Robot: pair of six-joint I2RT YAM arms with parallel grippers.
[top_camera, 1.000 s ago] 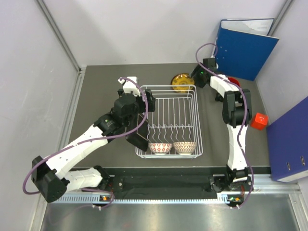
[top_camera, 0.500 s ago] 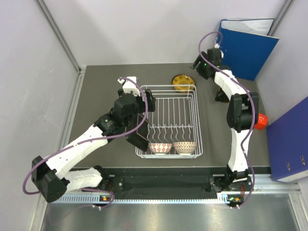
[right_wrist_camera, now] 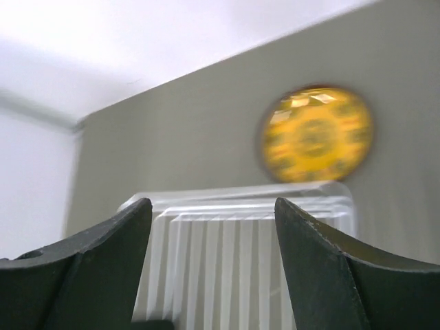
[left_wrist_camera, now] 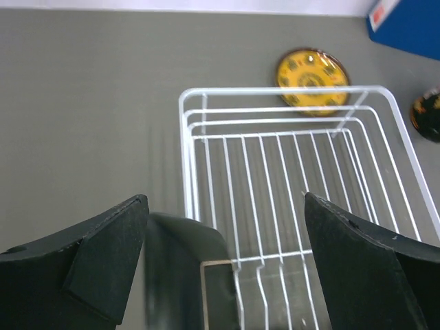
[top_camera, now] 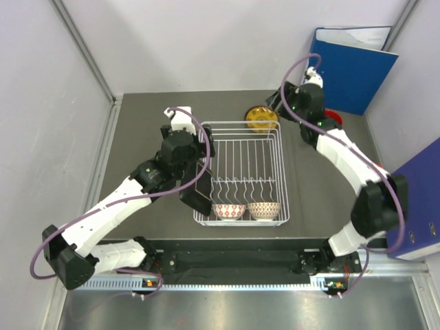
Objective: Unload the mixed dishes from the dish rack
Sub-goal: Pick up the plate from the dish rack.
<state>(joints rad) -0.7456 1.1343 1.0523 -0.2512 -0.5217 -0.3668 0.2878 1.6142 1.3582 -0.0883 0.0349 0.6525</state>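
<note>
The white wire dish rack (top_camera: 244, 161) stands mid-table. Two patterned bowls (top_camera: 229, 211) (top_camera: 264, 210) sit at its near end. The black square plate (top_camera: 196, 197) leans at the rack's near left side; in the left wrist view it (left_wrist_camera: 175, 265) lies below my fingers. The yellow plate (top_camera: 260, 117) lies on the table just beyond the rack and also shows in both wrist views (left_wrist_camera: 313, 72) (right_wrist_camera: 316, 134). The red mug (top_camera: 333, 117) stands right of it, partly hidden. My left gripper (top_camera: 208, 146) (left_wrist_camera: 225, 203) is open above the rack's left side. My right gripper (top_camera: 277, 104) (right_wrist_camera: 213, 206) is open and empty above the yellow plate.
A blue binder (top_camera: 350, 65) stands at the back right and a second one (top_camera: 412, 199) at the right edge. Grey walls close in the left and the back. The right arm's elbow (top_camera: 377, 203) hangs over the table's right side.
The right arm has swung out; its gripper rose from beside the mug and now points over the yellow plate toward the rack. The left gripper shifted slightly to the left.
</note>
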